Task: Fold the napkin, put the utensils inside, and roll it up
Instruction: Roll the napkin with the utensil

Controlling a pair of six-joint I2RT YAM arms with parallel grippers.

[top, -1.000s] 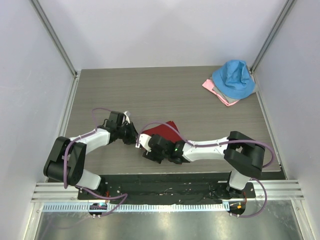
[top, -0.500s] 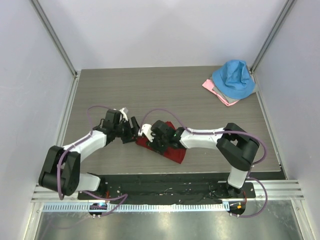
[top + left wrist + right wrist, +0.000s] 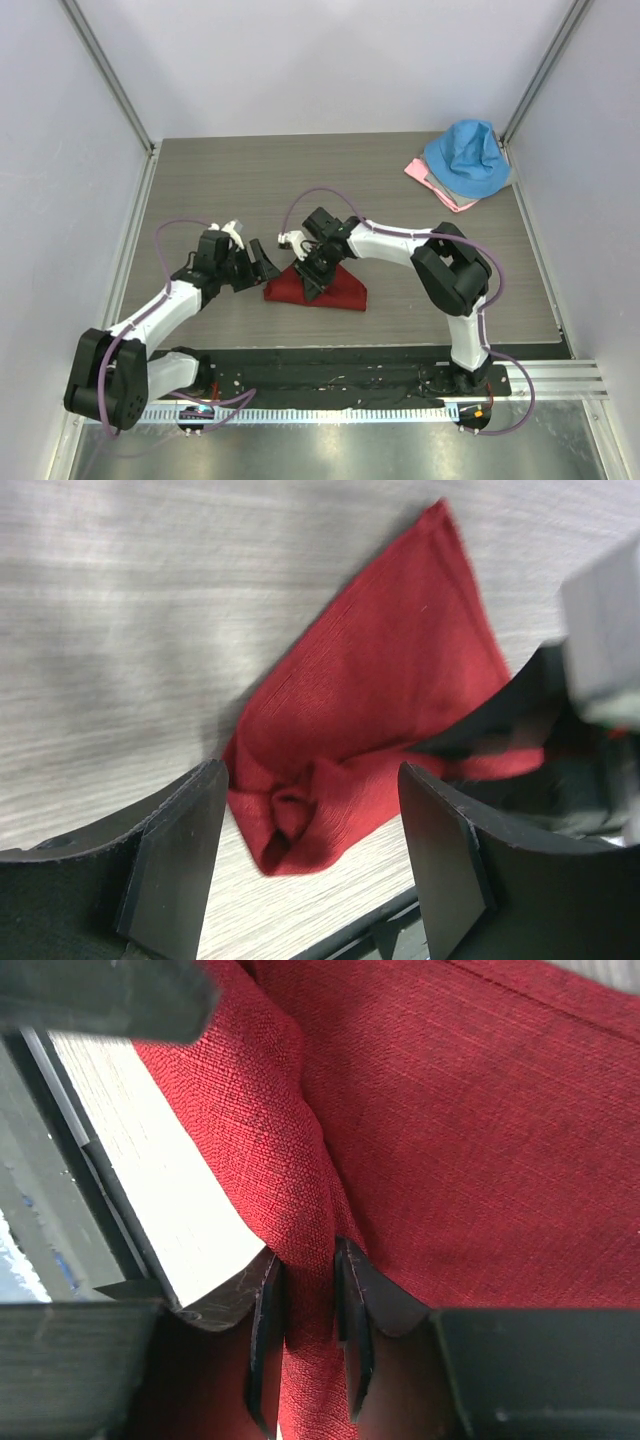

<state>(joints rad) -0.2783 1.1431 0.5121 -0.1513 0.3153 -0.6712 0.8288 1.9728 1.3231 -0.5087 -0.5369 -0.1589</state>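
Observation:
The dark red napkin [image 3: 335, 293] lies folded into a rolled wedge near the table's front middle. Its curled end [image 3: 290, 815] faces my left gripper [image 3: 266, 262], which stands open just left of it with nothing between its fingers [image 3: 175, 865]. My right gripper [image 3: 311, 274] reaches in from the far side. It is shut on a raised fold of the napkin [image 3: 480, 1110], and the cloth is pinched between both fingertips [image 3: 352, 1300]. The utensils are hidden in every view.
A bright blue cloth [image 3: 465, 158] lies over a pale pink one [image 3: 428, 180] at the back right corner. The black mounting plate [image 3: 340, 365] runs along the near edge, close to the napkin. Walls stand on both sides.
My left gripper opened and drew back to the left. The right arm swung round to the napkin's far side and closed on a fold. The napkin shifted toward the near edge.

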